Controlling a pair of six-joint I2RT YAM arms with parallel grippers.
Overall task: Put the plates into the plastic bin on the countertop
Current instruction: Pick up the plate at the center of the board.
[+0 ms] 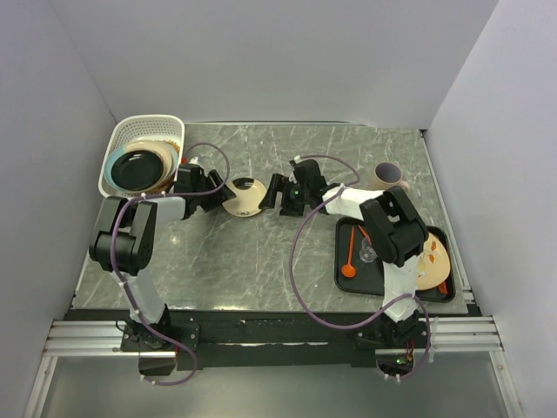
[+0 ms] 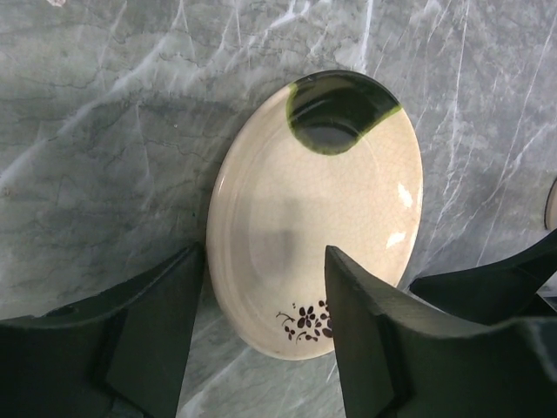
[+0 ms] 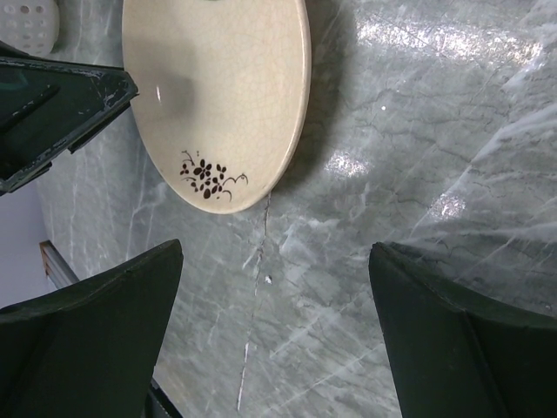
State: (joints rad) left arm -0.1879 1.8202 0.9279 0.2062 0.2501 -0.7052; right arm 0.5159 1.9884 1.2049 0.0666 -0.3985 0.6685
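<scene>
White walls box in a grey-green marble-look worktop with thin white veins. Near its centre lies the round cream plate with a dark green patch and a small dark flower sprig, flat on the stone and well apart from the white lattice-sided plastic bin in the 10 o'clock corner.

The left end effector straddles this plate's rim on the sprig side, one finger over the inner face and one outside on the stone. Its jaws stand partly apart and show no pinch yet, a stance that suits lifting by the edge, since a flat plate offers nothing else to hold. The right end effector hovers at the plate's 3 o'clock side, jaws wide and holding nothing, probably keeping clear.

The count: one plate on bare worktop; one cream plate with orange leaf marks on the flat black tray at 4 o'clock, beside one orange spoon; and a stack in the bin topped by one dark round plate, with the number beneath hidden. One brown mug sits at 2 o'clock.
</scene>
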